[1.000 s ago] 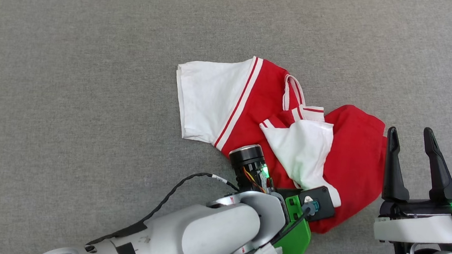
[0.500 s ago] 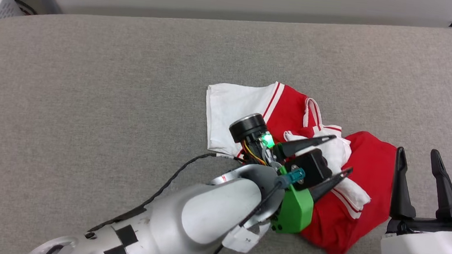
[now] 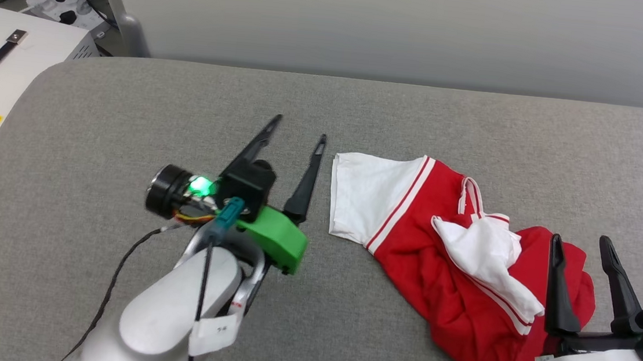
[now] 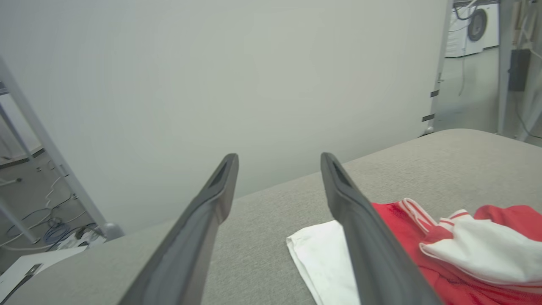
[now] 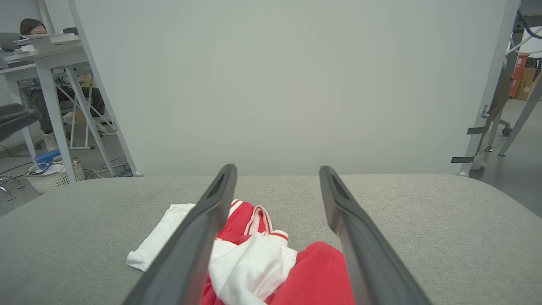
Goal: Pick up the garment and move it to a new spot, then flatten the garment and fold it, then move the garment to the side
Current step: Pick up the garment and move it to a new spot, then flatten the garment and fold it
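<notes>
The shirt (image 3: 439, 295) lay bunched on the table (image 3: 128, 129). The left gripper (image 3: 300, 129), spread and empty, hovered left of it. The right gripper (image 3: 579, 241), spread too, stood over its right edge. Flattening looked due: next, pinch opposite edges and pull.
</notes>
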### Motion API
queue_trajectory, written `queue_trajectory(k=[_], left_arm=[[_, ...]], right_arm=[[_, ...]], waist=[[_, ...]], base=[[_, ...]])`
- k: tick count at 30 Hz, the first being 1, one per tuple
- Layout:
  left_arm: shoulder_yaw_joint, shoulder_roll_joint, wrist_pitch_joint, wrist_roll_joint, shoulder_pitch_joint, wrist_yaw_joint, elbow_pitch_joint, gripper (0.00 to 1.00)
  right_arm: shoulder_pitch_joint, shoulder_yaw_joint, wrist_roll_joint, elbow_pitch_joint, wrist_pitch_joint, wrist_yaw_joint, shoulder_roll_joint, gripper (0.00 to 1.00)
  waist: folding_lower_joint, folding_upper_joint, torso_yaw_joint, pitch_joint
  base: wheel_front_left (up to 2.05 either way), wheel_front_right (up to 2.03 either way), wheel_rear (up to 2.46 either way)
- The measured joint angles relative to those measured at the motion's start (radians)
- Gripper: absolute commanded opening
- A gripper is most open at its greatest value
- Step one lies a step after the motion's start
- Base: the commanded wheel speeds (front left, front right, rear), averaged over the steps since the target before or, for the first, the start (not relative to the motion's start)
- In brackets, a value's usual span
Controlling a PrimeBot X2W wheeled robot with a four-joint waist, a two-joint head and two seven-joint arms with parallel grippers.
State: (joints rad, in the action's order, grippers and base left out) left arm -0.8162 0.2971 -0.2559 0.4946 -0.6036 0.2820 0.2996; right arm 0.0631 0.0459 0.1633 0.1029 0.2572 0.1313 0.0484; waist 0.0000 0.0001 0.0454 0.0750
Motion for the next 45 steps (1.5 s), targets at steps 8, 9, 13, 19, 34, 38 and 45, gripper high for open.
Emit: queue_trajectory(k=[8, 9, 13, 19, 34, 38, 45], left_arm=[[0.288, 0.062, 0.000, -0.083, 0.290, 0.075, -0.177, 1.00], [0.318, 0.062, 0.000, -0.095, 0.324, 0.073, -0.194, 1.00], [0.415, 0.043, 0.000, -0.141, 0.442, 0.040, -0.230, 1.00], [0.522, -0.024, 0.000, -0.203, 0.569, -0.026, -0.252, 1.00], [0.712, -0.154, 0.000, -0.346, 0.697, -0.167, -0.264, 1.00], [0.736, -0.174, 0.000, -0.366, 0.709, -0.191, -0.257, 1.00], [0.763, -0.194, 0.000, -0.398, 0.711, -0.222, -0.247, 1.00]], right_arm=[[0.014, 0.005, -0.030, 0.019, 0.000, 0.000, 0.000, 1.00], [0.019, 0.005, -0.032, 0.019, 0.000, 0.000, 0.000, 1.00], [0.024, 0.003, -0.049, 0.017, 0.000, 0.000, 0.000, 1.00], [0.051, -0.010, -0.071, 0.000, 0.000, 0.000, 0.000, 1.00], [0.105, -0.031, -0.091, -0.054, 0.000, 0.000, 0.000, 1.00], [0.116, -0.034, -0.097, -0.066, 0.000, 0.000, 0.000, 1.00], [0.119, -0.034, -0.099, -0.079, 0.000, 0.000, 0.000, 1.00]], waist=[[0.0000, -0.0001, 0.015, -0.031], [0.0000, 0.0000, 0.016, -0.034], [0.0000, 0.0000, 0.017, -0.044], [0.0000, 0.0000, 0.015, -0.062], [0.0000, 0.0000, 0.010, -0.105], [0.0000, 0.0000, 0.008, -0.112], [0.0000, 0.0000, 0.009, -0.112]], base=[[0.00, 0.00, 0.00], [0.00, 0.00, 0.00], [0.00, 0.00, 0.00], [0.00, 0.00, 0.00], [0.00, 0.00, 0.00], [0.00, 0.00, 0.00], [0.00, 0.00, 0.00]])
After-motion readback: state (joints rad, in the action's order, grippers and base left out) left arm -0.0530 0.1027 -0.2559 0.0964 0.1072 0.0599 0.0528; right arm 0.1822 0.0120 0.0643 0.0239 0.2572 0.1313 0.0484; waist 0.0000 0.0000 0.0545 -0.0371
